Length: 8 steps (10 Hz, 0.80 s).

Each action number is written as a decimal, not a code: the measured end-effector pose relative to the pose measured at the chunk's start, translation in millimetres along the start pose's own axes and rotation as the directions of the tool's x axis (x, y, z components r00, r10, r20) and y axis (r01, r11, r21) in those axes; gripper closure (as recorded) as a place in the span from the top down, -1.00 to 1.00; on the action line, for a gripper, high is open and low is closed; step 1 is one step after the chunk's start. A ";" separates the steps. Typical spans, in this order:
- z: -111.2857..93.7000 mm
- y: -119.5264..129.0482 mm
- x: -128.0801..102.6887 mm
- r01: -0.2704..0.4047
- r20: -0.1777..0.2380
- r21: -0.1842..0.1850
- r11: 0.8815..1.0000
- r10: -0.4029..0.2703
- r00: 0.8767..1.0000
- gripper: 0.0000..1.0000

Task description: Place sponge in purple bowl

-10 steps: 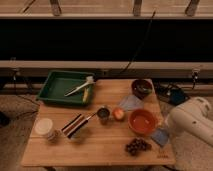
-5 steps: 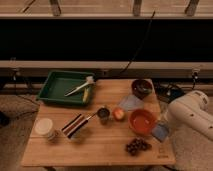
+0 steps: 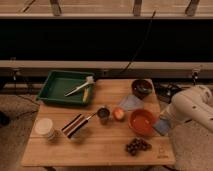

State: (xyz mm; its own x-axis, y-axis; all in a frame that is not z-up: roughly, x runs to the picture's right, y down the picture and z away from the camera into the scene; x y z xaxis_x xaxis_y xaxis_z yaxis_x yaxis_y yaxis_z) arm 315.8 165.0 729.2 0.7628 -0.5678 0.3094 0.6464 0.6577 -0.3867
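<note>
Green tray [image 3: 56, 90] back left holding brush [image 3: 80, 87]; orange bowl [image 3: 142, 121]; grapes [image 3: 137, 146]; white jar [image 3: 45, 128].

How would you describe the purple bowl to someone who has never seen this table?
On the wooden table, look at the far right corner, right of the green tray. The purple bowl there is small, deep and very dark, unlike the wider orange bowl nearer the front. The robot's tool is in view at the end of its white arm at the right edge.

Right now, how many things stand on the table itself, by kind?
Bowls: 2 (purple bowl, orange bowl)
Fruit: 2 (round fruit, grapes)
Tray: 1
Sheet: 1
Cup: 1
Jar: 1
Packet: 1
Total: 9
The gripper is shut on the sponge.
</note>
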 end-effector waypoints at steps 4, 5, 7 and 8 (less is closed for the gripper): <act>0.8 -72.4 67.4 -0.010 0.000 0.025 1.000 0.010 1.000 -0.86; 0.4 -88.0 79.7 -0.006 -0.003 0.027 1.000 0.006 1.000 -0.86; 2.5 -123.0 99.6 0.008 -0.037 0.033 0.999 -0.007 0.999 -0.86; 4.1 -134.1 103.7 0.012 -0.053 0.041 0.999 -0.010 0.999 -0.86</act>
State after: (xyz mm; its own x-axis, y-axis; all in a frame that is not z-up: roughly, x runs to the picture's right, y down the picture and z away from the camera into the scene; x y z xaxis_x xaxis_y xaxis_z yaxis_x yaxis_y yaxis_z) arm 308.3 20.0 816.7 0.7543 -0.5998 0.2669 0.6558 0.6704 -0.3470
